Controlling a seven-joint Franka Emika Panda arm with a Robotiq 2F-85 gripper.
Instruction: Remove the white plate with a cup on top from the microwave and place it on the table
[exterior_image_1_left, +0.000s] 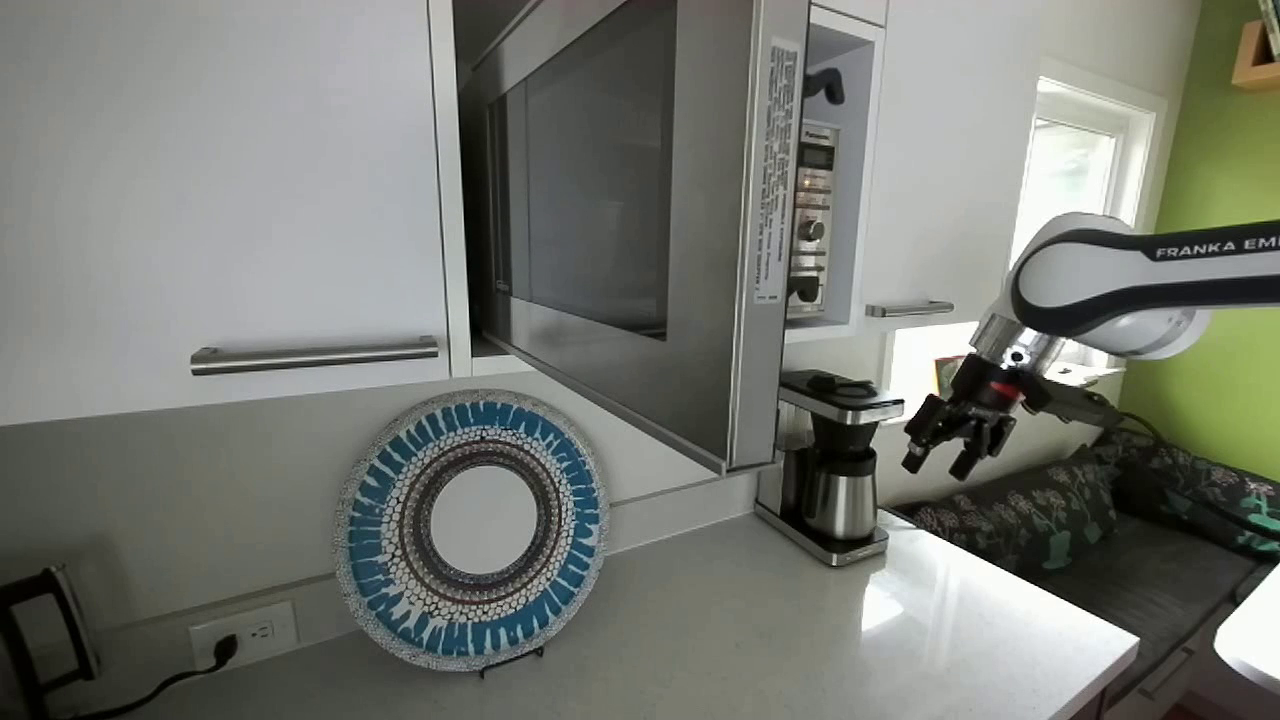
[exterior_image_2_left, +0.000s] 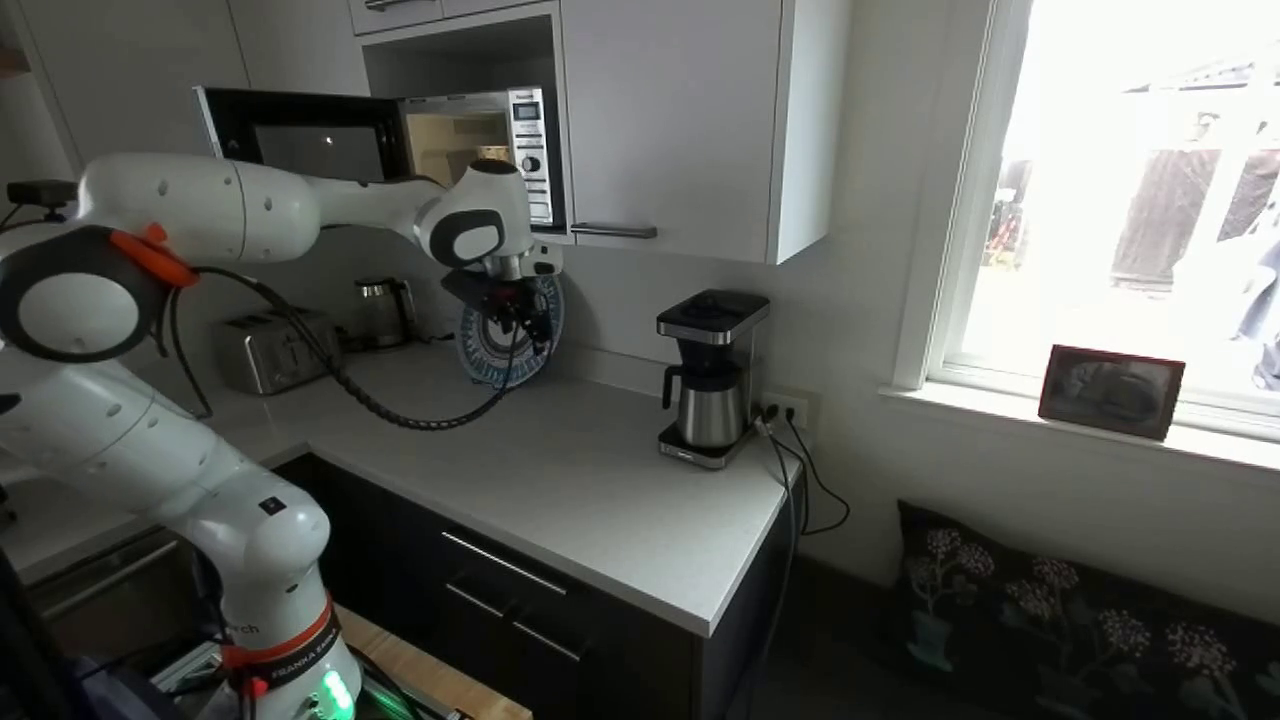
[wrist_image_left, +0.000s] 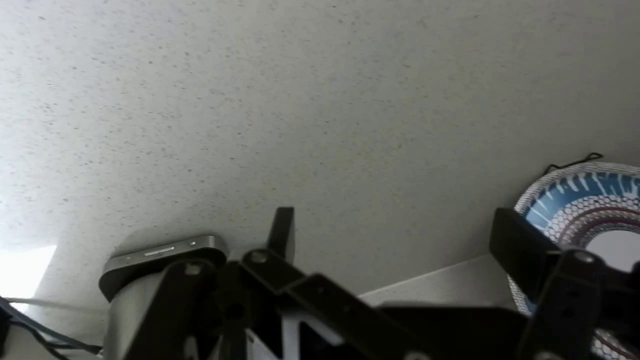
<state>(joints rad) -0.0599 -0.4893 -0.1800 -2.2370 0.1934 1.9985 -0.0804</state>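
White cabinets (exterior_image_2_left: 670, 120) frame the microwave (exterior_image_2_left: 530, 145). Small tan shape inside possibly the cup (exterior_image_2_left: 493, 153); white plate not discernible, presumably beneath. Door (exterior_image_2_left: 320, 145) swung out, likely for access. Gripper (wrist_image_left: 395, 215) over the table (wrist_image_left: 320, 125), empty, spread wide, probably to suit the plate's rim.

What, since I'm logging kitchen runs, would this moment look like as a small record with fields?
Gripper: open, holding nothing, above the countertop
Microwave: set higher than the countertop, door wide open
White plate and cup: cannot be made out for sure; the arm covers part of the microwave opening in an exterior view
Patterned plate: stands on edge at the back of the countertop
Coffee maker: on the countertop, steel carafe in place
Other appliances: toaster, kettle
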